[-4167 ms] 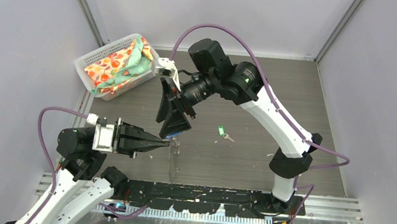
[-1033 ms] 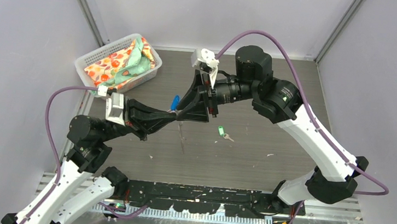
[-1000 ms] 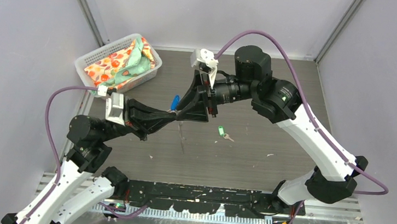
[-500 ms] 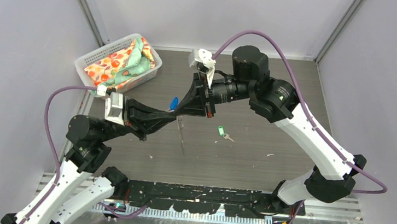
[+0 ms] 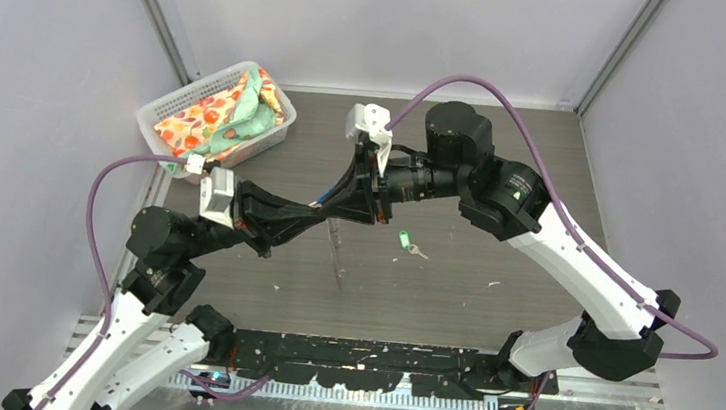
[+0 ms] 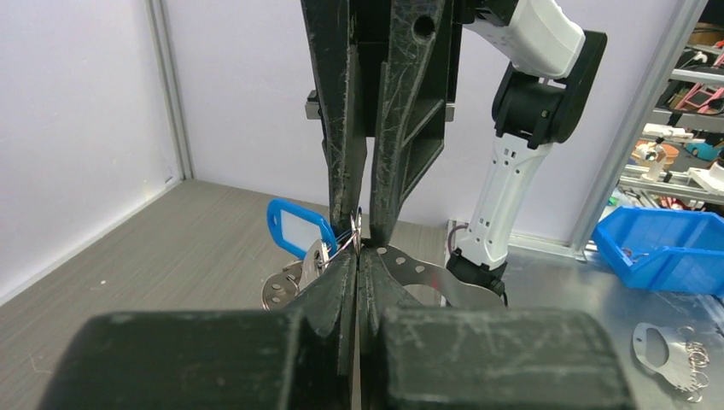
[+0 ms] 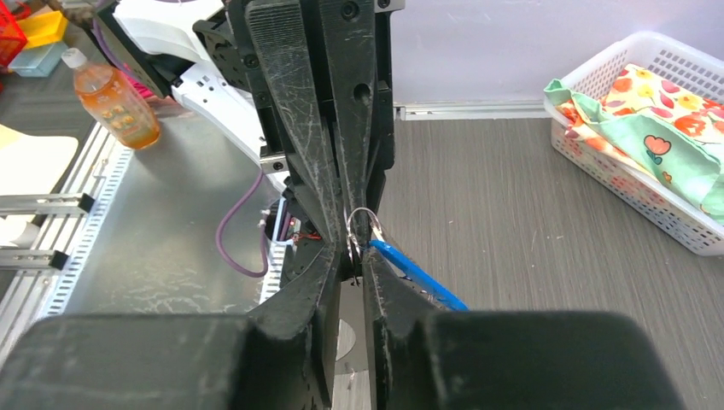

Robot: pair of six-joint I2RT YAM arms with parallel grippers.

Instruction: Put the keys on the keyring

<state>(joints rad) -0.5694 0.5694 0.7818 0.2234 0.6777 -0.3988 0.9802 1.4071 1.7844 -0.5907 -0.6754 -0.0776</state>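
My left gripper [image 5: 322, 211] and my right gripper [image 5: 330, 206] meet tip to tip above the table's middle. The left gripper [image 6: 359, 250] is shut on the keyring [image 6: 427, 273], a thin grey metal band with small holes that curves out on both sides of its tips. The blue-tagged key [image 6: 297, 229] hangs at the meeting point by its small wire ring [image 7: 363, 224]. The right gripper [image 7: 354, 260] shows a narrow gap between its fingers, with that small ring at the tips. The green-tagged key [image 5: 403, 237] lies on the table, right of both grippers.
A white mesh basket [image 5: 173, 106] holding patterned cloth stands at the back left. The keyring's lower part [image 5: 336, 253] hangs edge-on under the grippers. An orange bottle [image 7: 115, 98] and a blue bin [image 6: 657, 248] sit beyond the table.
The right wrist has shifted slightly right, and the blue tag is now almost hidden between the grippers from above. The left gripper stays shut, moved toward the back.
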